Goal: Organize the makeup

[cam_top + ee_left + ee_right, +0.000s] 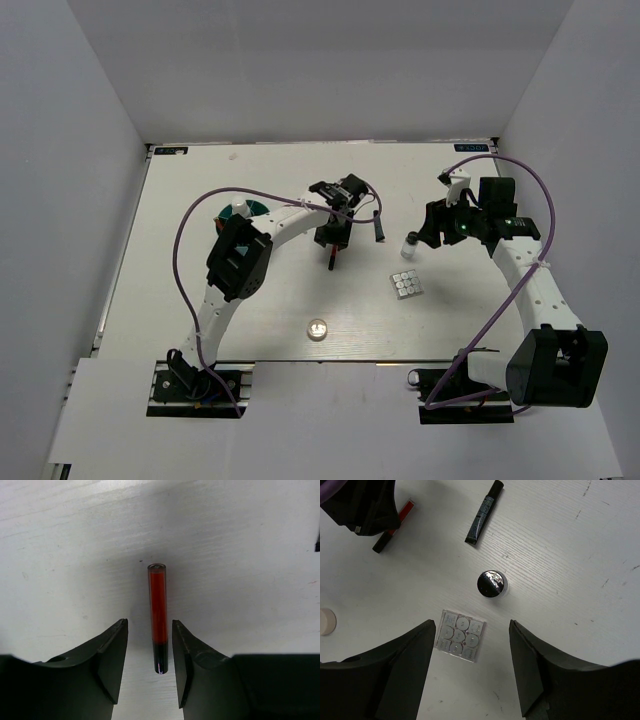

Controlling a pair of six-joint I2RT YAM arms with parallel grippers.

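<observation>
Left gripper (pixel 149 630): low over the table (pixel 160 250), jaws partly open and straddling the dark end of the red pencil (pixel 158 615). Bare table shows on both sides of the pencil, less on one side than the other, so no jaw is touching it and nothing is gripped. The pencil lies flat, its clear-capped red end pointing away from the wrist. Right gripper (pixel 472 630): jaws spread wide and holding nothing, hanging above the square grey-panned palette (pixel 460 641). That palette serves as the marker for the rest. In the top view the pencil lies to the left of the palette and a little farther from the arm bases. Small white bottle (pixel 491 583): upright, dark shiny cap seen from above, just beyond the palette's far edge and apart from it. Black tube (pixel 484 512): lying flat, farther out than the bottle and slightly left of the palette. Small round clear jar (pixel 318 327): left of the palette and nearer the arm bases, standing by itself. Teal holder (pixel 238 210): well to the left of the palette on the far side, partly hidden behind the left arm.
</observation>
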